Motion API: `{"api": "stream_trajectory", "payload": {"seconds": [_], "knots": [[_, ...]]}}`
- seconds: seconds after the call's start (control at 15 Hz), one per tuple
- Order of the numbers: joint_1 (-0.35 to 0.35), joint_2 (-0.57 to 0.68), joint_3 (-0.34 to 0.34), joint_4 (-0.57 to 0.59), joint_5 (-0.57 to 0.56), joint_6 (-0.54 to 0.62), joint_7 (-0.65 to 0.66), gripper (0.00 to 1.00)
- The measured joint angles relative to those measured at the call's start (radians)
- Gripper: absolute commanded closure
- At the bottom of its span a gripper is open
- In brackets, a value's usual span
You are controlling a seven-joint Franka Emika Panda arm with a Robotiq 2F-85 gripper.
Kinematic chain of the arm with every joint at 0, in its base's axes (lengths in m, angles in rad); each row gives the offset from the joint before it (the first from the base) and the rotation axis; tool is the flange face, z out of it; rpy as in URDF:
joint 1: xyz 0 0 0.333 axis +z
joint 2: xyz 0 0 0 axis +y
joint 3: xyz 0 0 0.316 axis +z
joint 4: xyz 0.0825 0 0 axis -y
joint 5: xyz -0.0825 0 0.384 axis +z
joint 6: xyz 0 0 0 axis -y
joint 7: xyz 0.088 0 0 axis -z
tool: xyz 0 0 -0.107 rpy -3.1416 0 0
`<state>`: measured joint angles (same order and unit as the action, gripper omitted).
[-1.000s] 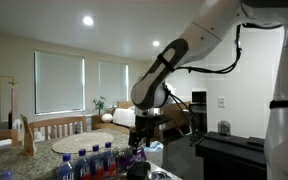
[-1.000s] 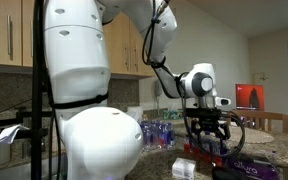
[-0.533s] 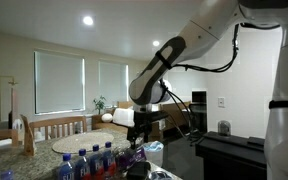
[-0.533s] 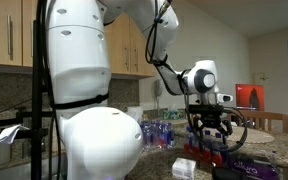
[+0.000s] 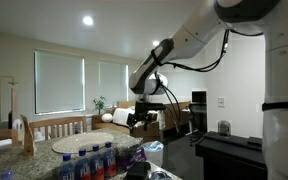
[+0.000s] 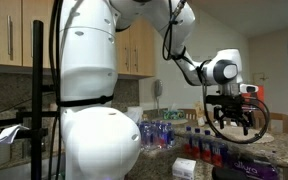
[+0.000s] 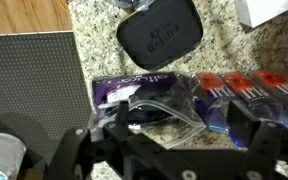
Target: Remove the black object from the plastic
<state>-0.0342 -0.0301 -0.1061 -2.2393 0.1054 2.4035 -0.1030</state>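
The black case [image 7: 160, 35], on the counter [image 7: 224, 52] beside the plastic wrap [image 7: 174, 100], appears light, rigid and smooth: pinch across its shorter sides; the pincer [image 7: 167, 138] hangs wide open, empty.

The arm [image 6: 89, 60] has glossy white rounded shells with dark joint rings. Black cables [image 5: 222, 50] run along it to black jaws.
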Motion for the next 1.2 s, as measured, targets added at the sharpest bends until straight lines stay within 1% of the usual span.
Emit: {"api": "stream_trajectory", "payload": {"seconds": [0.27,0.47,1.0,1.2], "knots": [[-0.030,0.105,-0.007,0.071,0.040,0.061,0.039,0.00],[-0.031,0.159,-0.006,0.105,0.049,0.067,0.067,0.00],[-0.031,0.169,-0.004,0.115,0.049,0.066,0.072,0.00],[-0.033,0.188,-0.004,0.163,0.044,0.016,0.059,0.00]]}}
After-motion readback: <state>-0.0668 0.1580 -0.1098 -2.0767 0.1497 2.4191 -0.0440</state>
